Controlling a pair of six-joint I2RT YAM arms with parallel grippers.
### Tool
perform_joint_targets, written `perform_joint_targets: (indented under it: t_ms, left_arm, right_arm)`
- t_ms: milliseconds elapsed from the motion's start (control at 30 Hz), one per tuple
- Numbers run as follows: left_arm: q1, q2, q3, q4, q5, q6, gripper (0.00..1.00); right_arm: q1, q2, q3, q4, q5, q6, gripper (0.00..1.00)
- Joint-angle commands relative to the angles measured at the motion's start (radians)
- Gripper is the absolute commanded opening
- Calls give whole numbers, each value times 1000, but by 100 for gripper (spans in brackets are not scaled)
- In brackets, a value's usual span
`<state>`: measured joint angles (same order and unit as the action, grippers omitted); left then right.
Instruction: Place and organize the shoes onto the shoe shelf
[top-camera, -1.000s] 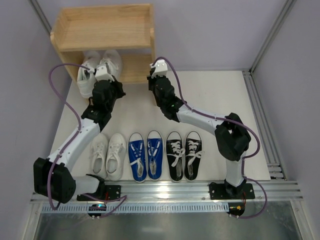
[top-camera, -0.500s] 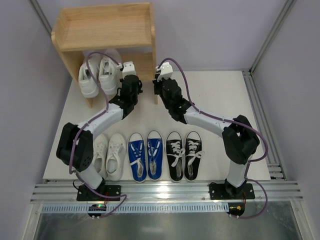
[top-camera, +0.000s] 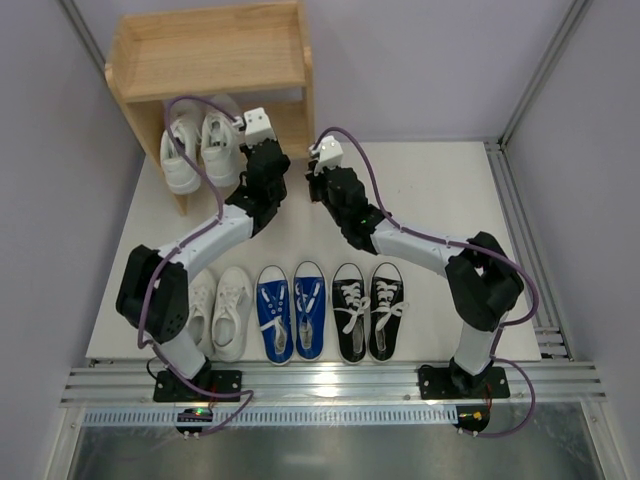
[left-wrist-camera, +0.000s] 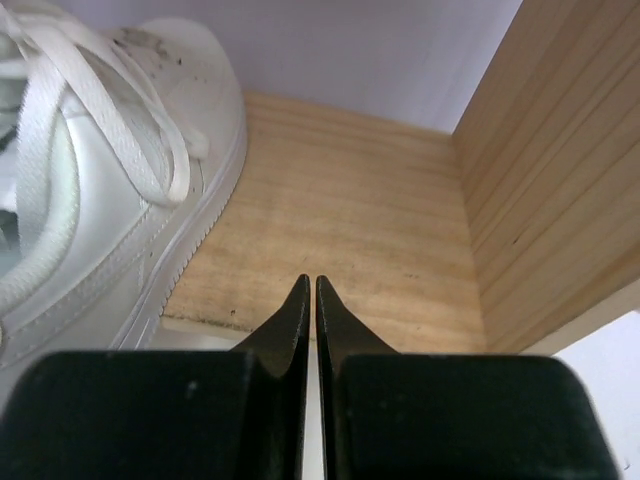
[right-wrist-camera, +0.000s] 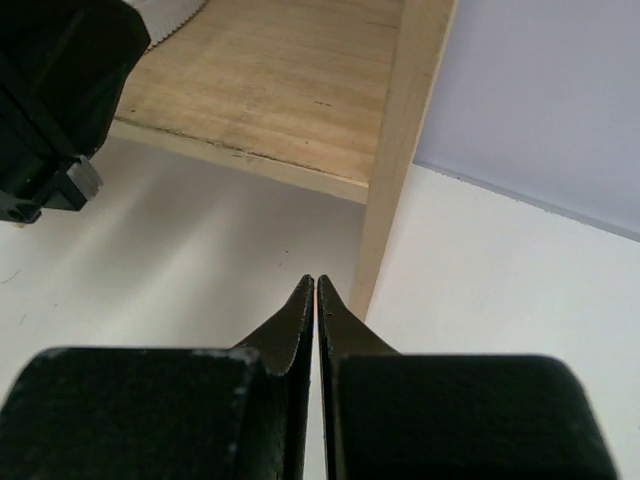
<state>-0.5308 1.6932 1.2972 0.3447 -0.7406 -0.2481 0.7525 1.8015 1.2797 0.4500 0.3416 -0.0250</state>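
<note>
Left hand shifted; eight shoes, one shelf.

Bright even light, soft shadows (wrist views: near foreground blurred).

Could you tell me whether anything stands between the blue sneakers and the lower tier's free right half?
No object lies on the table between the blue sneakers and that free half. Only the shut left gripper and right gripper hang near it; the white pair occupies the tier's other half.
</note>
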Motion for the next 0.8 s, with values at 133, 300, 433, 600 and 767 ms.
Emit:
perform_joint_targets:
  t_ms: [133, 300, 433, 600, 767]
  left_arm:
    - [-5, 51, 68, 139, -102, 105, 0]
    - [29, 72, 68, 142, -77, 96, 0]
    - [60, 82, 67, 137, -63, 90, 0]
    - [71, 83, 70, 135, -49, 96, 0]
    - [74, 97, 82, 117, -36, 98, 0]
  right_arm:
    - [-4, -2, 122, 41, -69, -6, 4]
    - [-2, -123, 21, 41, -47, 17, 50]
    - [1, -165, -13, 29, -32, 10, 69]
    - [-5, -91, 105, 39, 19, -59, 74]
    - [-25, 106, 383, 22, 114, -88, 74]
